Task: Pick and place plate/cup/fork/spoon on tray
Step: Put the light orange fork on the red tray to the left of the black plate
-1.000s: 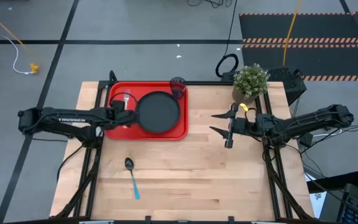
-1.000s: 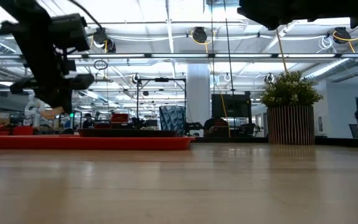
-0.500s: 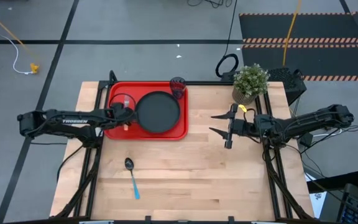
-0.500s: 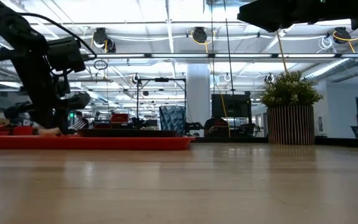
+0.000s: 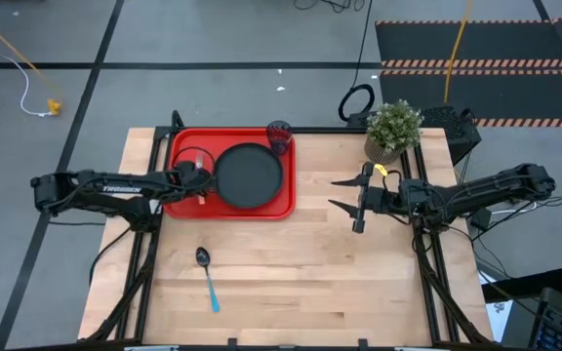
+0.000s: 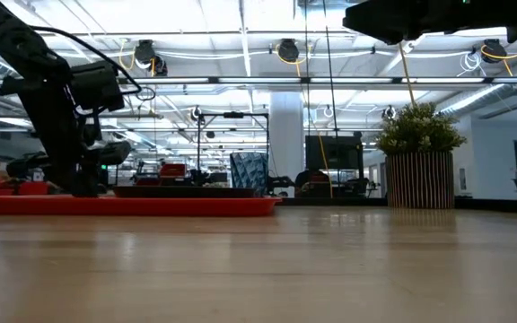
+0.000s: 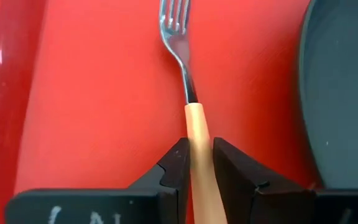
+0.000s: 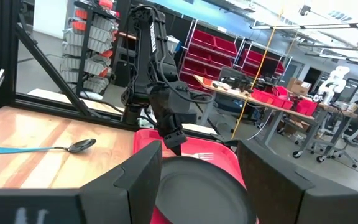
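Fork [image 7: 185,74] lies flat on the red tray [image 5: 183,148], just beside the black plate [image 5: 250,175]. The left hand [image 7: 194,163] is low over the tray, its fingers [image 7: 174,163] pinching the fork's orange handle. The cup [image 5: 279,135] stands at the tray's far corner. The spoon [image 5: 207,277] lies on the worktop [image 5: 301,283]. The right hand [image 5: 344,193] hangs apart, fingers wide.
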Robot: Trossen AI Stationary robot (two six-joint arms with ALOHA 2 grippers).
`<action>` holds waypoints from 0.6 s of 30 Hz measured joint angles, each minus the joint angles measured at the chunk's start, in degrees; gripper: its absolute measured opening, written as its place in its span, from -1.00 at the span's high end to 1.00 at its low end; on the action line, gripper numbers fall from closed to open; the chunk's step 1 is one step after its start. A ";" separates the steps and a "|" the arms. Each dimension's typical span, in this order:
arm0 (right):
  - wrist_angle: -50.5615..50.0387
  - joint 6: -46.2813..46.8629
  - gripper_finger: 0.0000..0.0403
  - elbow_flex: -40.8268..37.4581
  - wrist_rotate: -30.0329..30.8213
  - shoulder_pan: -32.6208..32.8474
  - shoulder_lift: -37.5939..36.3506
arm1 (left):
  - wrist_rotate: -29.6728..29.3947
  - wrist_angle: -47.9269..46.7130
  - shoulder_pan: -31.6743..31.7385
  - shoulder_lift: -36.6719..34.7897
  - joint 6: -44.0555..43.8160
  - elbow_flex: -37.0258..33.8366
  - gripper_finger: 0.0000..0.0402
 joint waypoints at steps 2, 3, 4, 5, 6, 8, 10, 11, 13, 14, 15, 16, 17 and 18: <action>0.00 0.00 -0.01 0.00 0.00 0.00 0.00 | -0.16 0.86 0.25 0.95 0.06 0.05 0.68; 0.00 -0.02 -0.01 0.00 0.02 0.00 0.00 | -0.32 1.49 0.35 1.38 0.35 0.05 0.68; 0.00 -0.02 -0.01 0.00 0.00 0.00 -0.02 | -0.38 2.36 0.36 1.79 0.85 0.06 0.69; 0.00 0.00 -0.01 0.00 0.00 0.00 -0.02 | -0.44 3.13 0.36 2.04 1.34 0.07 0.69; 0.00 0.00 -0.01 0.00 -0.02 0.00 -0.02 | -0.47 3.73 0.36 2.13 1.82 0.05 0.69; -0.01 0.00 -0.01 0.00 -0.05 0.00 -0.02 | -0.45 5.01 0.34 2.19 2.82 0.05 0.69; -0.02 0.00 -0.01 0.00 -0.07 0.00 -0.02 | -0.48 5.60 0.34 2.19 3.83 0.05 0.69; -0.02 0.00 -0.01 0.00 -0.07 0.00 -0.02 | -0.64 5.60 0.34 2.19 4.15 0.05 0.69; -0.02 0.00 -0.01 0.00 -0.11 0.00 -0.02 | -1.19 5.23 0.34 2.19 4.22 0.03 0.69; -0.04 0.00 -0.01 0.00 -0.11 0.00 -0.02 | -1.32 5.01 0.41 2.19 4.21 0.03 0.69; -0.04 0.00 -0.01 0.00 -0.11 0.00 -0.02 | -1.37 4.87 0.45 2.19 4.22 0.03 0.69; -0.04 0.00 -0.01 0.00 -0.11 0.00 -0.02 | -1.44 4.76 0.45 2.19 4.19 0.03 0.69; -0.04 0.00 -0.01 0.00 -0.12 0.00 -0.02 | -1.52 4.72 0.45 2.19 4.17 0.03 0.69; -0.04 0.00 -0.01 0.00 -0.12 0.00 -0.02 | -1.53 4.73 0.45 2.19 4.17 0.03 0.69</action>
